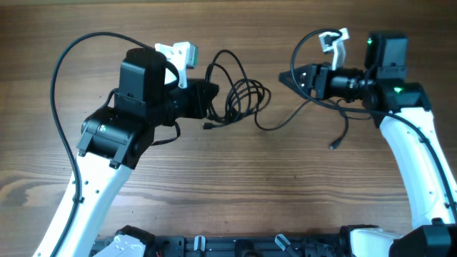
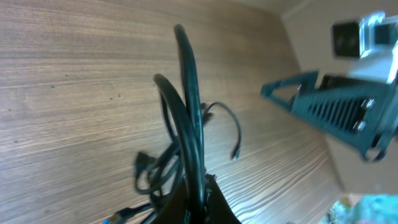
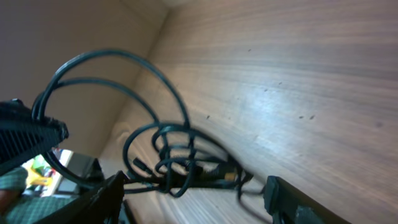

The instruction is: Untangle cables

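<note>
Briefly, left end effector (image 1: 209, 100): closed tight on the cables (image 1: 235, 100). In its wrist view several black strands rise straight up out of the pinch between its fingers (image 2: 221, 211).
Right end effector (image 1: 285, 77): spread wide, holding nothing. Its two fingers (image 3: 99, 202) stand at the lower corners of its wrist view, and the tangle lies between them but further off, untouched.
Cables, place: a knot of loose loops hanging above the counter (image 1: 235, 185), between the two end effectors and nearer the left one, with its left edge inside the left grip.
Cables, trailing strand: one strand leaves the knot to the right, curves below the right end effector and ends in a plug (image 1: 333, 147) lying on the wood.
Plug ends, count: two visible; the second plug (image 1: 206, 127) lies just below the left end effector.
Cables, count: cannot tell, since the loops overlap too much to separate.
End effectors, count: two, pointing at each other across the knot.
Arms, count: two, both white: the left arm (image 1: 93, 193) and the right arm (image 1: 421, 164), one rising from each lower corner of the overhead view.
</note>
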Available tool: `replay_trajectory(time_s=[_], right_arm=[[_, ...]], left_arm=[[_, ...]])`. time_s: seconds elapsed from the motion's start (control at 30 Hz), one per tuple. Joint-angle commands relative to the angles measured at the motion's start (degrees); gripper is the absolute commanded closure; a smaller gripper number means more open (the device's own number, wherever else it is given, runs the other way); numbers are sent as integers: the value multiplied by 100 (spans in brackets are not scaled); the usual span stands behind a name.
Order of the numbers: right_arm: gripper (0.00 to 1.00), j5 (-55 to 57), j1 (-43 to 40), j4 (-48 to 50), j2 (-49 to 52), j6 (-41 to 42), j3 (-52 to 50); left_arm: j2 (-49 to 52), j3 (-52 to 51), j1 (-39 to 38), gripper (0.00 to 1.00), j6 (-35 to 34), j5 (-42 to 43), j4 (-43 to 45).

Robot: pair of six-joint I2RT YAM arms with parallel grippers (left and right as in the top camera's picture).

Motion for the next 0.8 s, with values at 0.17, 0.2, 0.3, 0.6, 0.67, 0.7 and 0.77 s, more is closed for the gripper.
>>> replay_trajectory(time_s=[0.17, 0.2, 0.3, 0.6, 0.67, 0.7, 0.77], right_arm=[[37, 516, 1032, 98, -116, 1235, 114], [38, 831, 1169, 98, -116, 1519, 111], [39, 1064, 1399, 195, -105, 1851, 103], [41, 1091, 1899, 315, 345, 2124, 92], [41, 1091, 1991, 306, 424, 2131, 92], [41, 1091, 2026, 304, 463, 2133, 92], [41, 1091, 2074, 308, 540, 2138, 92]], left_arm=[[66, 17, 17, 96, -664, 153, 149], [85, 17, 17, 96, -664, 153, 144], [127, 17, 17, 96, -664, 153, 146], [131, 17, 17, 96, -686, 151, 142], [131, 17, 17, 96, -686, 151, 140], [131, 17, 17, 96, -686, 151, 140], [131, 17, 17, 96, -686, 153, 138]])
